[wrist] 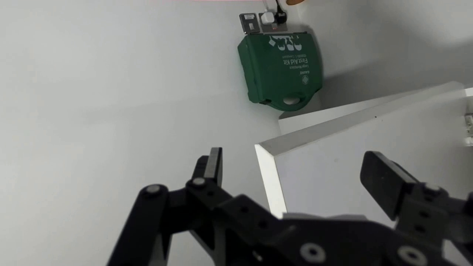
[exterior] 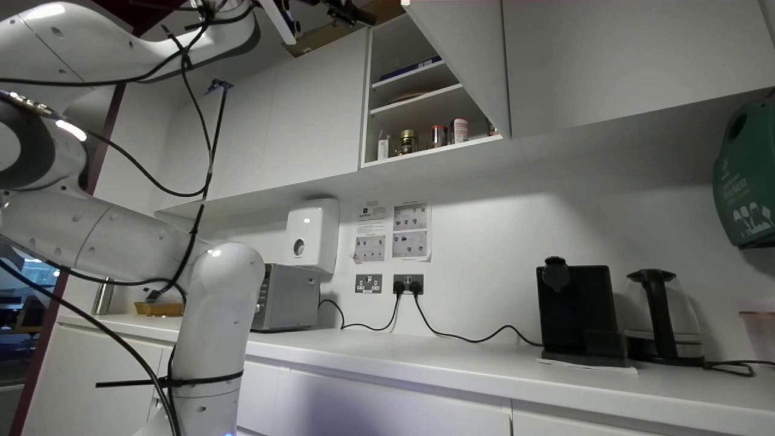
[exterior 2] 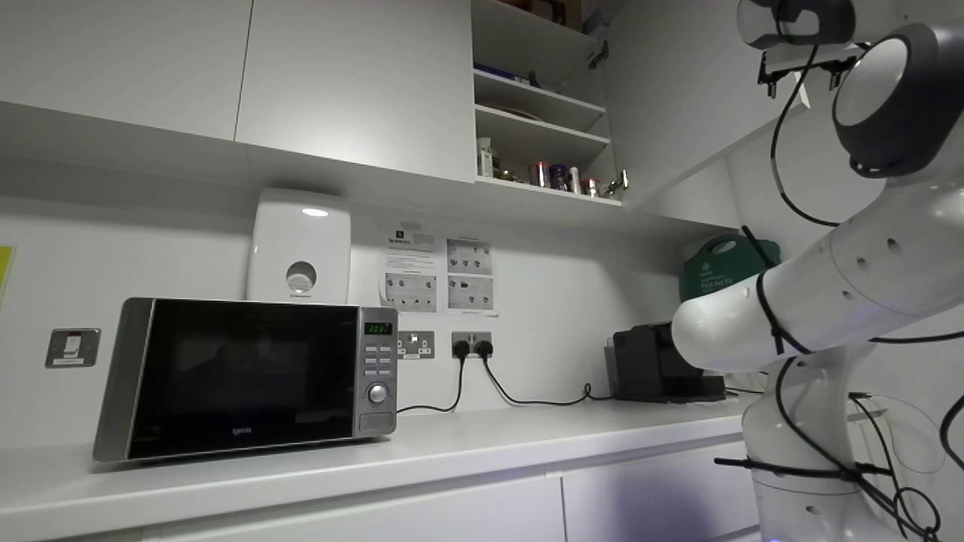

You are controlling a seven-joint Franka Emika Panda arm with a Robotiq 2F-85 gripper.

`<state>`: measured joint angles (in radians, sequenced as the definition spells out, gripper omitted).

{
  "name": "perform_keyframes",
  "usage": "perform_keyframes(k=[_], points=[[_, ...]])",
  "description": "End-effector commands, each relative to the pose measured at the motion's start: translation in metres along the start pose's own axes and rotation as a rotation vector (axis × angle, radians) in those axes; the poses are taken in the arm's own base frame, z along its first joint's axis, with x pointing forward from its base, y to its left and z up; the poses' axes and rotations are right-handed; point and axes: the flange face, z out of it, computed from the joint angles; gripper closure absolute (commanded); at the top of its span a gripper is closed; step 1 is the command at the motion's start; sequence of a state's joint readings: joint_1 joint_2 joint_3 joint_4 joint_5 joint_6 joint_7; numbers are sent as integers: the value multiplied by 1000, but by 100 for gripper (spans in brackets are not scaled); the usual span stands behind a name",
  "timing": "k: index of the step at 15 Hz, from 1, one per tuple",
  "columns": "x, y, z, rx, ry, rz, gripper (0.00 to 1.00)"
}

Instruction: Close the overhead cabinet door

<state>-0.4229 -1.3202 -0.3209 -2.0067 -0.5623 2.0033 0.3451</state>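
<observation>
The overhead cabinet door (exterior: 469, 57) is a flat white panel standing wide open, swung out from the cabinet. It also shows in an exterior view (exterior 2: 689, 83) and in the wrist view (wrist: 321, 177). Behind it, shelves with small jars (exterior: 439, 136) are exposed. My gripper (wrist: 292, 162) is open with nothing clamped. In the wrist view the door's free edge and corner lie between the two spread fingers, one finger over each side. Whether a finger touches the door I cannot tell. In an exterior view the gripper (exterior 2: 802, 79) is at the door's outer lower corner.
A green first aid kit (wrist: 286, 70) hangs on the wall beyond the door. Wider white cabinet panels (exterior: 629, 54) flank the opening. Below, the counter holds a microwave (exterior 2: 245, 380), a black coffee machine (exterior: 575, 312) and a kettle (exterior: 660, 318). Loose cables hang along the arm.
</observation>
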Motion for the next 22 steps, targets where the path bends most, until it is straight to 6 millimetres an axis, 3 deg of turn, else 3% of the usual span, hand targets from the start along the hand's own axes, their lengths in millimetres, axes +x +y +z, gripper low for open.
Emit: perform_keyframes(k=[1, 10, 14, 19, 22], points=[[28, -1, 9, 39, -41, -27, 0], [54, 10, 49, 113, -116, -44, 0], [46, -11, 57, 309, -170, -175, 0], [32, -25, 53, 406, -225, -315, 0], [24, -48, 48, 497, -249, -408, 0]])
